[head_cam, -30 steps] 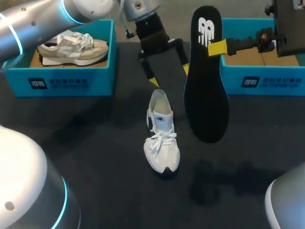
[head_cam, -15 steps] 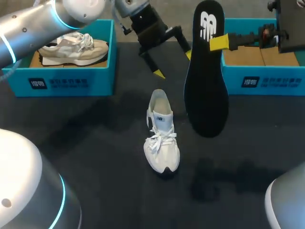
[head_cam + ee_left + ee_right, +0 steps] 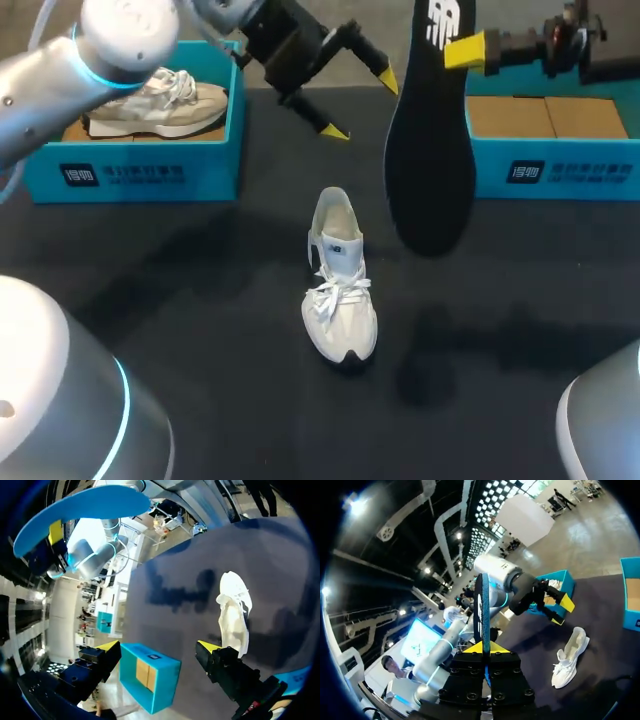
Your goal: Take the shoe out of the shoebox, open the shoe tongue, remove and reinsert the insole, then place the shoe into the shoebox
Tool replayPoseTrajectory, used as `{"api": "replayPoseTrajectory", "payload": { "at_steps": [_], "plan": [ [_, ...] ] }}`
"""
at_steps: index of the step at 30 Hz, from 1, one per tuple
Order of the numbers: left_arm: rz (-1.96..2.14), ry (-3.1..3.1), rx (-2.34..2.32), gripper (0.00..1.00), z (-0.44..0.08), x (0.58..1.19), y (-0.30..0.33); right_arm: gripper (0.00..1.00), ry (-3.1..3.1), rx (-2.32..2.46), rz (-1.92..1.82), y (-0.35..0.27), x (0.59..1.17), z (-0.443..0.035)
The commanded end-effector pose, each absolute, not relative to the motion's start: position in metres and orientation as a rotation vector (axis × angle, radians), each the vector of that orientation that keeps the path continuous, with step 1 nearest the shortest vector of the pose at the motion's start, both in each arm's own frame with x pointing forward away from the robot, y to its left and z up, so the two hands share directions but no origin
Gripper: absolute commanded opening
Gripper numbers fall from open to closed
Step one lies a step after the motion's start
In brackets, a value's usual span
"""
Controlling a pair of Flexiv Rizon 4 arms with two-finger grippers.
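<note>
Insole (image 3: 430,150) higher, within right end effector (image 3: 458,49)

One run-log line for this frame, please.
stage: insole removed | right gripper: shut on insole, aloft over table | left gripper: open, empty | white shoe: upright on table

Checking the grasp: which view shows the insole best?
Head view: the insole shows its black face almost whole, hanging from the right gripper. Right wrist view has it edge-on between the fingers; left wrist view catches only its blue underside.
</note>
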State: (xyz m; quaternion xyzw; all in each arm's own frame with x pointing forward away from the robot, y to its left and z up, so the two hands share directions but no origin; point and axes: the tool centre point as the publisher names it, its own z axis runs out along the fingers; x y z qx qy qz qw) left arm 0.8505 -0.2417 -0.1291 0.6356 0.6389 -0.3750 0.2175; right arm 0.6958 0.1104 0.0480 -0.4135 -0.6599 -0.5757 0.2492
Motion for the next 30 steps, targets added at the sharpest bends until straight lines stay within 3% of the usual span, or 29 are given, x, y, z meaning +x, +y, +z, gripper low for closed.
{"api": "replayPoseTrajectory", "payload": {
  "at_steps": [1, 30],
  "plan": [
    [-1.113, 1.646, 1.629, 1.00, -0.131, 0.841, -0.235, 0.00, -1.772, -1.133, -1.506, 0.118, 0.722, 0.053],
    [-1.193, 1.144, 1.421, 1.00, -0.063, 0.813, -0.209, 0.00, -1.433, -1.302, -1.178, 0.105, 0.778, 0.013]
  ]
}}
